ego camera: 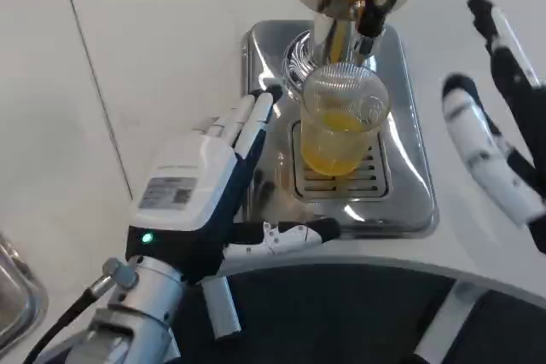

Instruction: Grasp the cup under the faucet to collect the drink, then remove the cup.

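- Cup (343, 121) part-filled with orange drink, standing on the drip tray (401, 151) beneath the faucet (341, 36)
- Left hand (217, 181) spread wide at cup's 9 o'clock, holding nothing
- Right hand (495, 142) wide, at 3 o'clock, well apart
- Risk: a careless grasp tips the cup, spilling drink over the bench (171, 40)

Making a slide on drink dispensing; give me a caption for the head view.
Cup partly filled with orange drink stands on the drip tray under the faucet, both open hands beside it.
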